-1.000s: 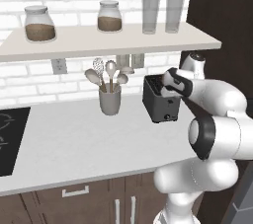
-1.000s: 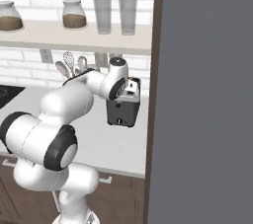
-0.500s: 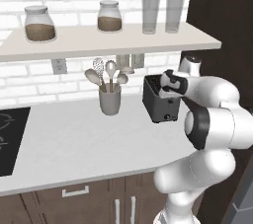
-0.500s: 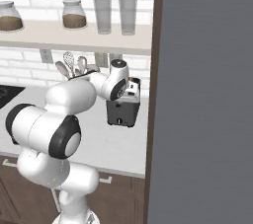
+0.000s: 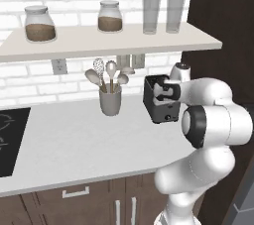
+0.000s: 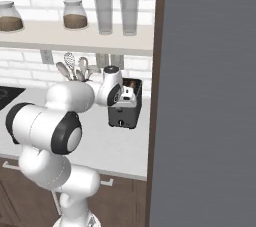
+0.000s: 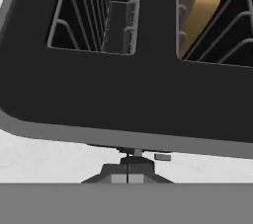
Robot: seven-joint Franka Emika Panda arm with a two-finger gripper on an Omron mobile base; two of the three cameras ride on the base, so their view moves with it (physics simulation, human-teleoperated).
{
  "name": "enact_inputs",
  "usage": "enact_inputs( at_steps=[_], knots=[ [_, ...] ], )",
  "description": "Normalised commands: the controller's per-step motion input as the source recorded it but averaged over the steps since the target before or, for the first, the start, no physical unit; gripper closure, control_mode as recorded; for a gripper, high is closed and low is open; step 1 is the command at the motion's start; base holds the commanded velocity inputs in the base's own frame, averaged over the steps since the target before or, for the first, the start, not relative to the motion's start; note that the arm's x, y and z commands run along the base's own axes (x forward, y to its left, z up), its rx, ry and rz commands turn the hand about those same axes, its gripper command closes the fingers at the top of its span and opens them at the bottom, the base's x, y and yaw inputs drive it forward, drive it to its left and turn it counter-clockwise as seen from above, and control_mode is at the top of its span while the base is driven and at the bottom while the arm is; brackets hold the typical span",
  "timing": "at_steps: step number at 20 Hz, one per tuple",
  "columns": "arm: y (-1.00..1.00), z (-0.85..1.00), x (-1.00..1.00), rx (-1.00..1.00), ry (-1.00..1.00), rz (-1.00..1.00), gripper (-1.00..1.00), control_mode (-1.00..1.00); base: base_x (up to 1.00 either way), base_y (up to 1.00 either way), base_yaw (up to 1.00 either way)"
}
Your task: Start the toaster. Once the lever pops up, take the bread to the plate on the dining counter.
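A: Gripper (image 7: 128,178) seen in the hand view with fingertips pressed together, nothing pinched between them; poised over the near top edge of the toaster (image 7: 123,104), just past its rim.

B: And beyond the fingertips?

A: Two slots in the toaster's dark top; the one ahead and to the left bare, wire guides only; the one ahead and to the right held the bread (image 7: 205,8), tan-brown, sunk down between the guides. Small lever stub close beneath the fingertips, at the toaster's edge; contact not clear.

B: From the base cameras?

A: In the left base view, gripper (image 5: 163,91) lay at the toaster's (image 5: 158,110) top, wrist bent down over it; in the right base view, gripper (image 6: 125,97) again met the toaster (image 6: 125,116) at its upper face. Toaster stood on the pale worktop (image 5: 74,144) under the hand; utensil cup (image 5: 110,101) well to the left of the gripper; shelf (image 5: 99,40) with jars and glasses above it.
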Motion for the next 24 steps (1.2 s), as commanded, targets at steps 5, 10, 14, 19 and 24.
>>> enact_inputs(
  at_steps=[5, 10, 14, 19, 24],
  knots=[
    [0.03, -0.72, 0.12, -0.04, 0.00, 0.00, 1.00, -1.00, 0.00, 0.00, 0.00],
    [-0.17, -0.99, 0.11, -0.01, 0.02, 0.00, 1.00, -1.00, 0.00, 0.00, 0.00],
    [-0.18, -1.00, 0.01, -0.05, 0.13, 0.00, 1.00, -1.00, 0.00, 0.00, 0.00],
    [-0.29, -1.00, -0.07, -0.06, 0.21, 0.00, 1.00, -1.00, 0.00, 0.00, 0.00],
    [-0.50, -0.98, -0.55, 0.00, 0.00, 0.00, 1.00, -1.00, 0.00, 0.00, 0.00]
  ],
)
